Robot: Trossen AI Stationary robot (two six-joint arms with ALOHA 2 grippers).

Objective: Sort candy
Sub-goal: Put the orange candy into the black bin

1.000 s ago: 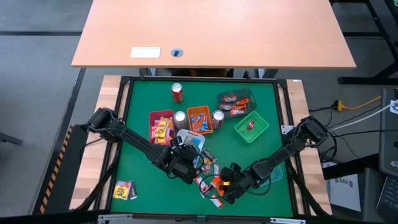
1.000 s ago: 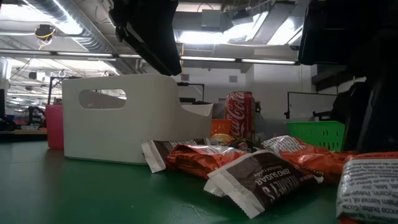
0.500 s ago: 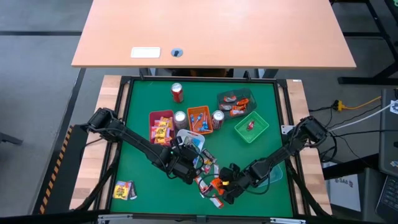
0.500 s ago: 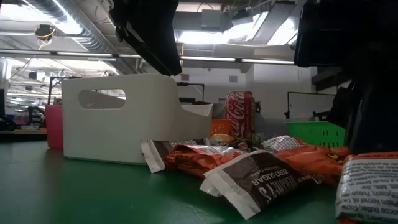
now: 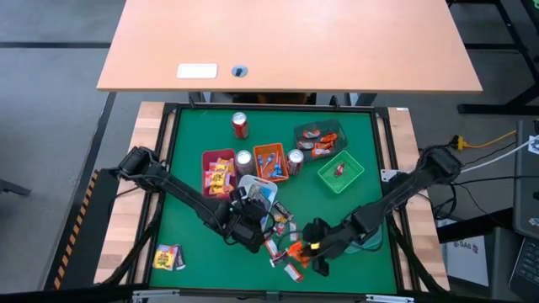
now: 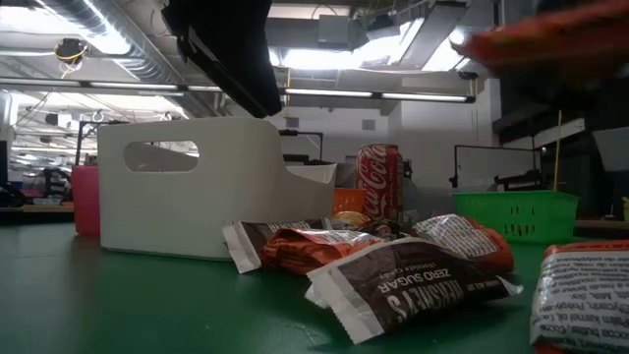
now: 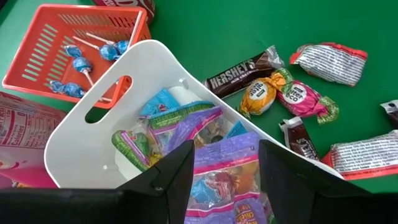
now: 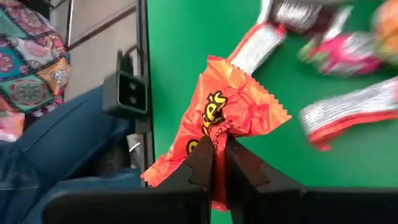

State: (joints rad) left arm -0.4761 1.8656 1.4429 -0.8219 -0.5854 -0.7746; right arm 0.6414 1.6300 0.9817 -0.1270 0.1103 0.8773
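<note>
Loose candy (image 5: 278,225) lies in a pile on the green mat in front of a white tray (image 7: 93,149). My left gripper (image 7: 227,152) hangs over that tray (image 5: 255,190), its fingers part open and empty, with a purple candy packet (image 7: 227,180) below them. To its right, my right gripper (image 8: 217,155) is shut on an orange Reese's candy (image 8: 230,106), raised above the mat (image 5: 296,249). In the low view that candy is an orange blur at the top right (image 6: 550,39). My left gripper has the purple packet below its two fingers (image 7: 177,171), which do not touch it. The fingers slant down from the near side. The packet lies on the tray's other sweets. My right gripper pinches the orange wrapper near its middle (image 8: 214,134) between both fingers, bunching it there. The fingers slant downward. The candy is lifted clear of the mat, and its ends spread out past the fingertips.
Pink (image 5: 217,172), orange (image 5: 271,162), dark (image 5: 318,137) and green (image 5: 340,172) trays stand behind the pile, with three cans (image 5: 240,124) among them. A few sweets (image 5: 167,257) lie at the near left. A person in jeans (image 8: 62,155) sits beyond the table's edge.
My right gripper has shut on the orange candy in the pile and then risen, lifting it clear of the mat. The remaining sweets have kept their places, apart from a brown Hershey's bar that shifted a little.
</note>
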